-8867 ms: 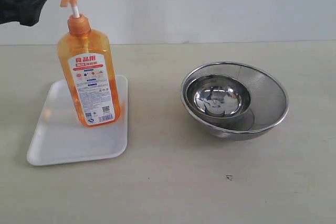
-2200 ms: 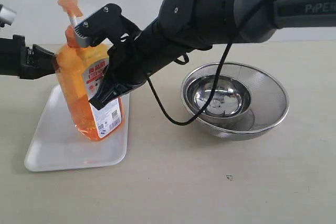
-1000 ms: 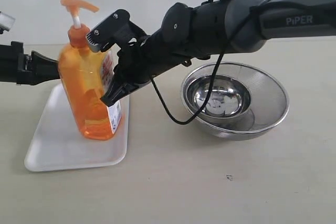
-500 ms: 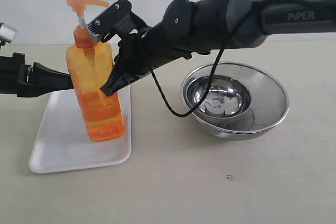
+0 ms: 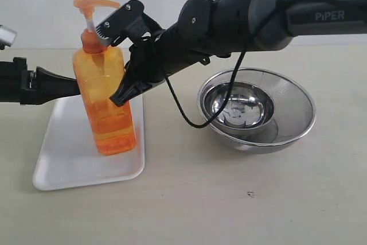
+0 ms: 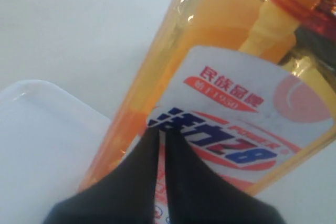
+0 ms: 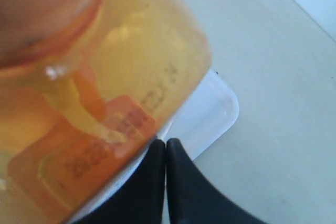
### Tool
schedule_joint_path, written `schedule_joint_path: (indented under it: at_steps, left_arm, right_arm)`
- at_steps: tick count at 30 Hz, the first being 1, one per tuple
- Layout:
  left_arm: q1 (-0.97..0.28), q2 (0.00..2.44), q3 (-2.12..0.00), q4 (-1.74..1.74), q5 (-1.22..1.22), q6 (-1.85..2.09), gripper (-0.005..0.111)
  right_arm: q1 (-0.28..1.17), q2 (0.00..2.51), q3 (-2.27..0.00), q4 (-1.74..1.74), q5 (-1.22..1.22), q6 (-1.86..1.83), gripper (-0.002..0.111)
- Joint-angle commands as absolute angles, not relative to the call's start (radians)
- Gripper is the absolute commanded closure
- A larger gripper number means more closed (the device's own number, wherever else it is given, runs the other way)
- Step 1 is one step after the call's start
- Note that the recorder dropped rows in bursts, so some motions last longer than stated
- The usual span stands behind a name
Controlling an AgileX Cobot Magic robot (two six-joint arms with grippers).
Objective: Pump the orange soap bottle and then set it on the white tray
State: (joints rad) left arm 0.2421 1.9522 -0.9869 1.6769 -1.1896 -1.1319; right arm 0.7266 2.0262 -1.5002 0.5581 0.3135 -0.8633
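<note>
- At the label face of the orange soap bottle (image 5: pixel 106 101), the left gripper (image 6: pixel 160 132) has its jaws clenched together on nothing, tips pressed against the print.
- On the opposite side, the right gripper (image 7: pixel 166 142) is closed and empty too, its tip against the bottle wall.
- The bottle stands upright between them, base on the white tray (image 5: pixel 63 159), towards the edge nearer the steel bowls (image 5: pixel 256 110).
- The pump head (image 5: pixel 94 5) sits high on its stem, so it looks unpressed to me.
- My call: keep both pushes balanced, because a tall bottle topples easily.
- Any press should go straight down on the head, with the other arm bracing.
- The bowls are nested on the table (image 5: pixel 229 199).
</note>
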Motion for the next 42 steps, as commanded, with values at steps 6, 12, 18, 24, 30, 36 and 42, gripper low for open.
schedule_joint_path:
  at_steps: [6, 12, 18, 24, 30, 36, 42]
  left_arm:
    - [0.234, 1.951, -0.984, 1.613, -1.221, -1.124, 0.102]
    - [0.234, 1.951, -0.984, 1.613, -1.221, -1.124, 0.102]
    - [0.234, 1.951, -0.984, 1.615, -1.221, -1.124, 0.102]
    - [0.234, 1.951, -0.984, 1.633, -1.221, -1.124, 0.102]
    - [0.234, 1.951, -0.984, 1.648, -1.221, -1.126, 0.102]
    - [0.234, 1.951, -0.961, 1.656, -1.221, -1.132, 0.102]
    - [0.234, 1.951, -0.940, 1.656, -1.221, -1.126, 0.102]
  right_arm:
    - [0.738, 2.016, -1.509, 0.570, 0.398, -0.846, 0.109]
    - [0.738, 2.016, -1.509, 0.570, 0.391, -0.846, 0.109]
    - [0.733, 2.016, -1.509, 0.480, 0.386, -0.800, 0.109]
    - [0.670, 2.001, -1.509, 0.330, 0.392, -0.633, 0.109]
    - [0.648, 1.988, -1.509, 0.330, 0.401, -0.628, 0.109]
    - [0.650, 1.988, -1.509, 0.333, 0.396, -0.630, 0.109]
    - [0.650, 1.988, -1.509, 0.380, 0.385, -0.671, 0.109]
